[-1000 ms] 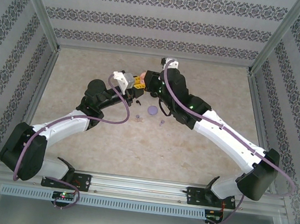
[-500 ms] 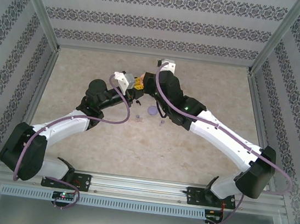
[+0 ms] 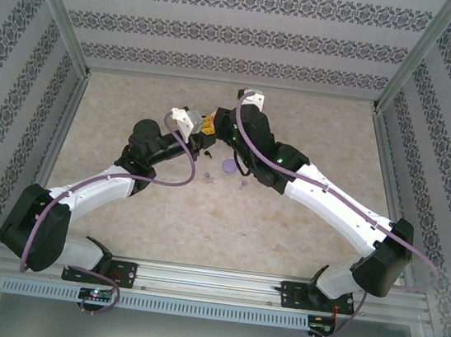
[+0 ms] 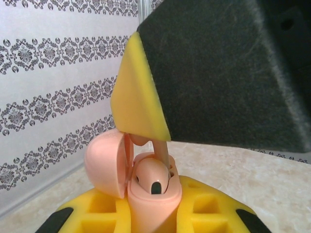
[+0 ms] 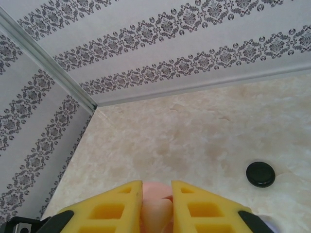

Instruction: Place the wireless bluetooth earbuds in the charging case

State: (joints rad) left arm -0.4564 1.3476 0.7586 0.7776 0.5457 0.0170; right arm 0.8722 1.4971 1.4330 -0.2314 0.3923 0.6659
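Note:
My left gripper (image 4: 153, 216) is shut on a pinkish charging case (image 4: 154, 206), held upright with its lid (image 4: 103, 162) swung open to the left. One pinkish earbud (image 4: 149, 175) sits in the case. A second pinkish earbud (image 4: 163, 153) hangs from above with its stem reaching down into the case beside the first. My right gripper (image 5: 156, 194) is shut on that earbud (image 5: 158, 209); its yellow fingertip (image 4: 138, 97) shows right over the case. In the top view the left gripper (image 3: 204, 129) and right gripper (image 3: 218, 126) meet above the table's far middle.
A pale purple disc (image 3: 228, 166) lies on the beige table (image 3: 201, 223) just near of the grippers, with two tiny pale buds (image 3: 209, 176) (image 3: 242, 185) beside it. A black disc (image 5: 260, 174) lies on the table to the right. Patterned walls (image 3: 227, 32) close three sides.
My right arm has shifted a little left, its gripper still over the case. The left arm has stayed still with the case.

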